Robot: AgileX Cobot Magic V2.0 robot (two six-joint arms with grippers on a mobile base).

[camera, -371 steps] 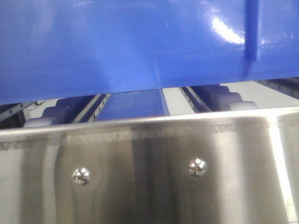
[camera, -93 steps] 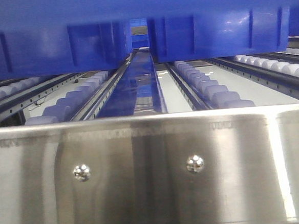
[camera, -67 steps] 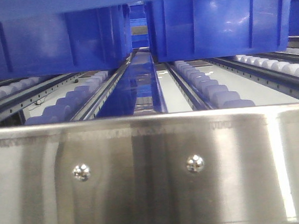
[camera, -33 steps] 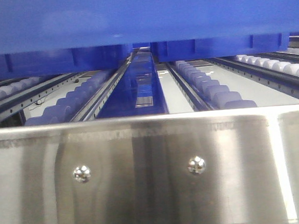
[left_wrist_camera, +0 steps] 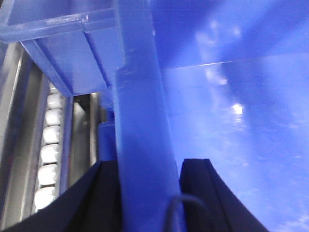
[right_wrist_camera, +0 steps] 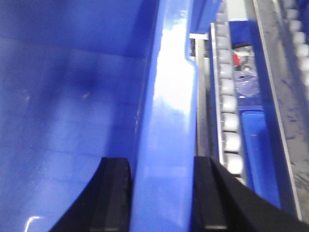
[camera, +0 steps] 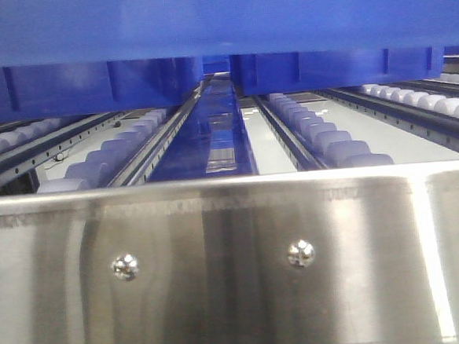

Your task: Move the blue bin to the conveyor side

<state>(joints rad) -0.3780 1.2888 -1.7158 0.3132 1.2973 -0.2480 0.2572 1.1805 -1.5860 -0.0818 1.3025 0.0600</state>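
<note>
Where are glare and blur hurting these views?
Front view: the blue bin is a soft, close blur across the top, and a bright vertical glare streak runs down the steel rail. Left wrist view: small hot spots on the bin's inner wall, rim soft. Right wrist view: broad white glare washes out the rim between the jaws.

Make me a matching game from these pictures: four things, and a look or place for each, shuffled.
1. blue bin
2. steel rail
3. rollers
4. left gripper

A. shiny, with two screw heads
B. pale, lined up in rows
C. black, astride the bin's rim
D. glossy, spanning the top of the front view

Pairs: 1-D, 2-A, 3-B, 4-C.
</note>
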